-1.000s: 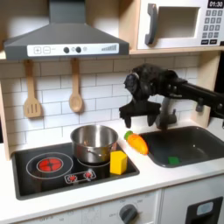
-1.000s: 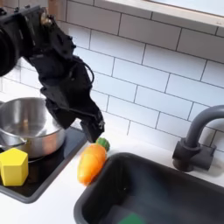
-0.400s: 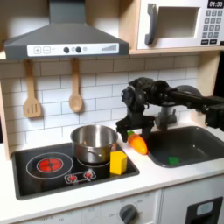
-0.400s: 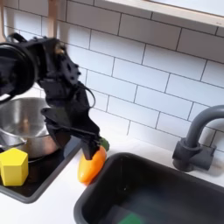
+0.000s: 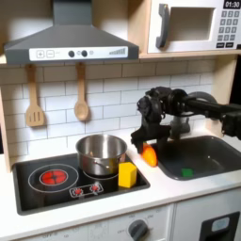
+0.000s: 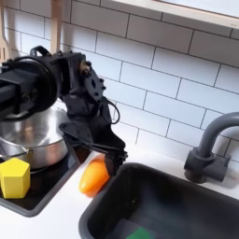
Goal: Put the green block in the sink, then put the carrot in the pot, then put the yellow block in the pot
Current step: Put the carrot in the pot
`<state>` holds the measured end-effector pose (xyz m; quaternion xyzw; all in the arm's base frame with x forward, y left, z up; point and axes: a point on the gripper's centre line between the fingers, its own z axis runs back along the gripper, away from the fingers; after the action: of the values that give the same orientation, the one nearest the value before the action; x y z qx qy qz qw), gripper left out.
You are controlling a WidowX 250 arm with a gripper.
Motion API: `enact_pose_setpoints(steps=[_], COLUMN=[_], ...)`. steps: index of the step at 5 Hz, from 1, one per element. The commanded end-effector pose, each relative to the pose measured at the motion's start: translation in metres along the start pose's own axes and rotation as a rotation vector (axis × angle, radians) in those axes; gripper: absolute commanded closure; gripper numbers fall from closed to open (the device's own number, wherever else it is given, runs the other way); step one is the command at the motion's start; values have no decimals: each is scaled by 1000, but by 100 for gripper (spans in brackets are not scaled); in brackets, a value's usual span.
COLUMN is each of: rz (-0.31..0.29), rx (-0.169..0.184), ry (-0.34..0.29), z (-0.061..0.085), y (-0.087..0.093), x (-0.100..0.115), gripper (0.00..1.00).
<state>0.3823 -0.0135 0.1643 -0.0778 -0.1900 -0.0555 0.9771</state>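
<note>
1. In the first exterior view, the green block (image 5: 185, 172) is lying in the sink (image 5: 215, 143), so step one looks done. The gripper (image 5: 149, 143) is working right at the carrot (image 5: 149, 155), between the pot (image 5: 102, 153) and the sink. The yellow block (image 5: 126, 174) is waiting on the stovetop (image 5: 56, 179).
2. In the second exterior view, the fingers (image 6: 114, 152) are straddling the carrot's (image 6: 91, 175) top; I cannot tell whether they are gripping. The pot (image 6: 30, 140) is looking empty, so two drops are remaining.
</note>
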Motion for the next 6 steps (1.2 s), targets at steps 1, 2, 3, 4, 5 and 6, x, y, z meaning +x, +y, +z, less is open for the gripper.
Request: enact_pose_setpoints(steps=[1,2,3,4,5,6], rz=[10,31,31,26,19,30], rx=[6,26,31,18,7,-4], ry=[46,75,77,58,10,-12], z=[-19,-32,-33,-25,-3,18], y=[7,10,12,9,7,9], x=[-1,-5,-5,-2,-2,-3], gripper=[0,0,0,100,100,100])
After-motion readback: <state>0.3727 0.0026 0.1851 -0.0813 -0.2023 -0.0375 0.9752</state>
